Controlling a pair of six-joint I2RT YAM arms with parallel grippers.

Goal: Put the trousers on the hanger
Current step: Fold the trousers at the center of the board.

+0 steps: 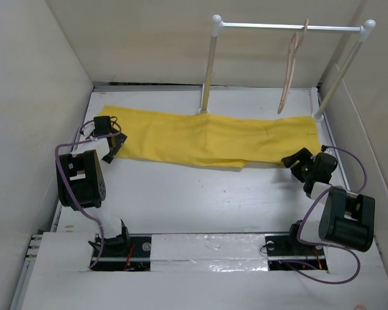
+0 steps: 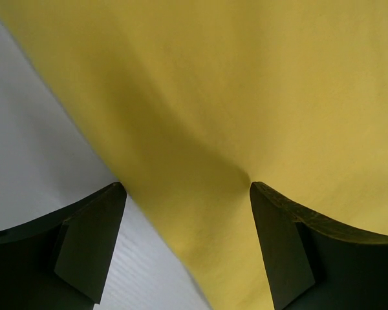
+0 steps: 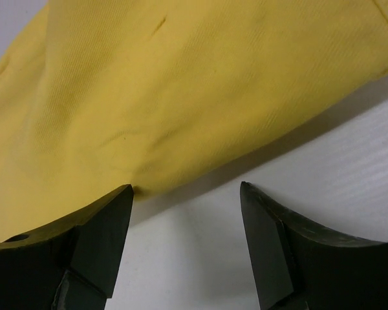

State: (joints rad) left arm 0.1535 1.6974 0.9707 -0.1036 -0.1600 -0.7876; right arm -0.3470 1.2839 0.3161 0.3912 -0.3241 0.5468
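The yellow trousers (image 1: 213, 137) lie flat across the far half of the table, stretched left to right. The pale wooden hanger (image 1: 290, 71) hangs by its hook from the white rail. My left gripper (image 1: 116, 147) is at the cloth's left end, open. In the left wrist view the trousers (image 2: 246, 97) cover most of the frame, their edge runs between the open left gripper (image 2: 187, 187), and the right fingertip (image 2: 271, 219) rests on the cloth. My right gripper (image 1: 299, 174) is open at the cloth's right end. The trousers (image 3: 181, 90) end just past the open right gripper (image 3: 186, 187), with bare table between the fingers.
A white rail (image 1: 291, 26) on two posts (image 1: 208, 71) stands at the back, the right post (image 1: 339, 74) next to the cloth's right end. Pale walls (image 1: 32, 97) close in the table on the left, back and right.
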